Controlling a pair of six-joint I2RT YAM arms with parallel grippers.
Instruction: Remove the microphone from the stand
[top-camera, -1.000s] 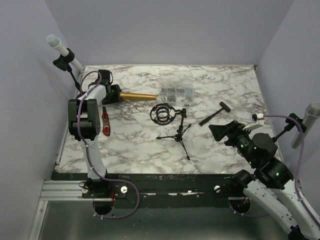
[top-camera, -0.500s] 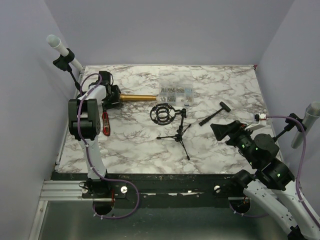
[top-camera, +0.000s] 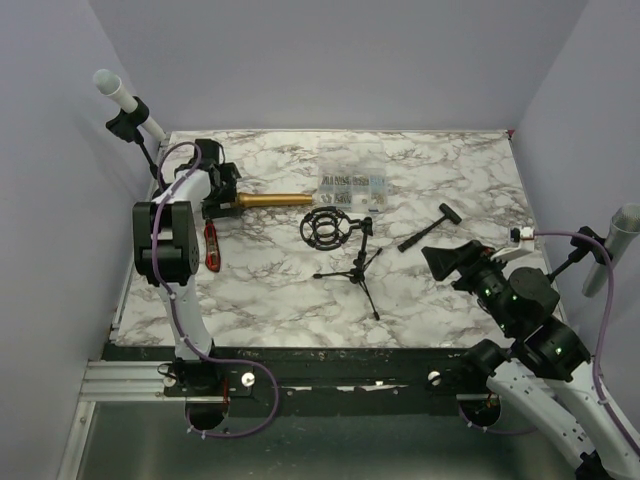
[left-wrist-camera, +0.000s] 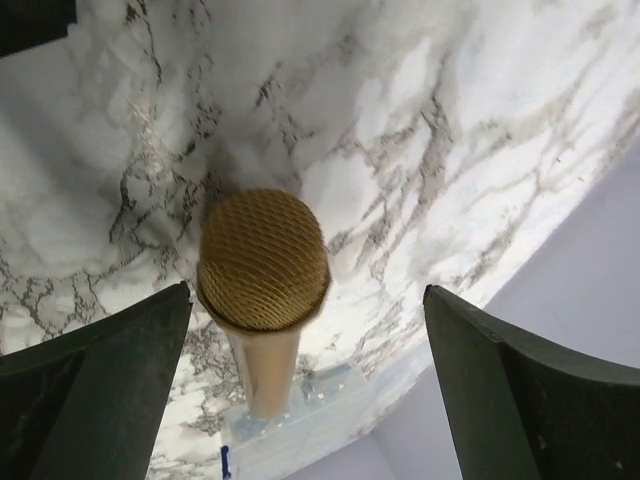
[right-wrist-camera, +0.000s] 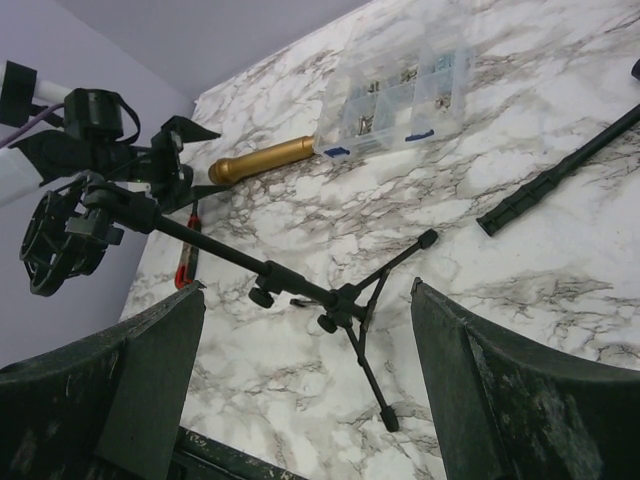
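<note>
The gold microphone (top-camera: 275, 198) lies flat on the marble table at the far left, apart from the stand. My left gripper (top-camera: 228, 190) is at its head end, open. In the left wrist view the mesh head (left-wrist-camera: 264, 260) sits between the spread fingers (left-wrist-camera: 120, 370), nearer the left one, with a gap on both sides. The black tripod stand (top-camera: 352, 262) stands mid-table, and its round shock mount (top-camera: 327, 227) holds nothing. My right gripper (top-camera: 440, 260) hovers open to the right of the stand; in the right wrist view the stand (right-wrist-camera: 300, 285) shows between its fingers, untouched.
A clear plastic parts box (top-camera: 352, 185) sits just beyond the microphone's tail. A black rod with a T-head (top-camera: 430, 228) lies at centre right. A red-handled tool (top-camera: 211, 245) lies by the left arm. Clamped white tubes stick out at the left wall (top-camera: 120, 95) and right wall (top-camera: 620, 235).
My left gripper has opened wide, let go of the microphone and drawn back slightly to the left. The microphone rests on the table. The right arm has barely moved.
</note>
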